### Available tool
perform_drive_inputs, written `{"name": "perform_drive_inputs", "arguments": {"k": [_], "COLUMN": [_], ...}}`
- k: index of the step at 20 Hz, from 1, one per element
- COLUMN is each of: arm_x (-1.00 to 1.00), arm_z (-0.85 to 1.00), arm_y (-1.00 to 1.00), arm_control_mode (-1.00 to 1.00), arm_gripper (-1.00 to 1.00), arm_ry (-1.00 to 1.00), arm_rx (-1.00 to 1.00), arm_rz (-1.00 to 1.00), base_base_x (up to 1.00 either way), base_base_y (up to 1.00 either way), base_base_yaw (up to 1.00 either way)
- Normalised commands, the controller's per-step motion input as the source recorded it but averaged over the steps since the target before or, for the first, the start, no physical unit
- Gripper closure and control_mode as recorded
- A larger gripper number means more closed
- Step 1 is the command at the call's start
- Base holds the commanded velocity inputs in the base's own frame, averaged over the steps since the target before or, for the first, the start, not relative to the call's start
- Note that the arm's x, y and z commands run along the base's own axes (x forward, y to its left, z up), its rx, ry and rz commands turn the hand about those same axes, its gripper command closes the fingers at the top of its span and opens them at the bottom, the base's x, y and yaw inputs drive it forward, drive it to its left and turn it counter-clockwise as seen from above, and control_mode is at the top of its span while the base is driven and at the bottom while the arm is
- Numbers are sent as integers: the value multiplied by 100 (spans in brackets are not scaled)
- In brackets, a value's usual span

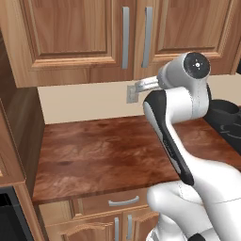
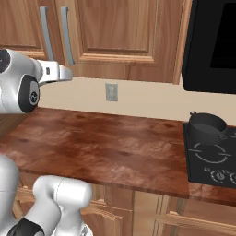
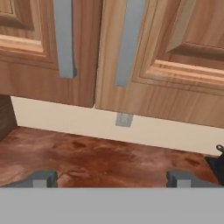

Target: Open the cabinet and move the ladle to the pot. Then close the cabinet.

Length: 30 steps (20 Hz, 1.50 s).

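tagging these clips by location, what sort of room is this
A home kitchen, by the look of it, rendered rather than real. Wooden wall cabinet with its doors shut hangs over a brown countertop, and a dark pot sits on a black stove below what may be a microwave.

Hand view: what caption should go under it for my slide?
Open gripper facing the closed cabinet above the counter.

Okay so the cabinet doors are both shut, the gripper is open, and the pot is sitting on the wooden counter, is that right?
Not quite. The pot sits on the black stove, not the wooden counter, as the right base view shows. The cabinet doors are shut and the gripper is open.
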Motion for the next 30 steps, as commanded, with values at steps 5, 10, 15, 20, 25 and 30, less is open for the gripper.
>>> {"name": "perform_drive_inputs", "arguments": {"k": [5, 10, 15, 20, 25, 30], "arm_x": [3, 11, 24, 31, 29, 27], "arm_z": [46, 21, 4, 0, 1, 7], "arm_y": [7, 0, 0, 0, 0, 0], "arm_control_mode": [-100, -100, -100, -100, -100, -100], "arm_gripper": [-100, -100, -100, -100, -100, -100], "arm_ry": [0, -6, -11, -12, -7, 0], "arm_rx": [0, 0, 0, 0, 0, 0], "arm_rz": [0, 0, 0, 0, 0, -1], "base_base_x": [0, 0, 0, 0, 0, 0], "base_base_y": [0, 0, 0, 0, 0, 0], "base_base_yaw": [0, 0, 0, 0, 0, 0]}}
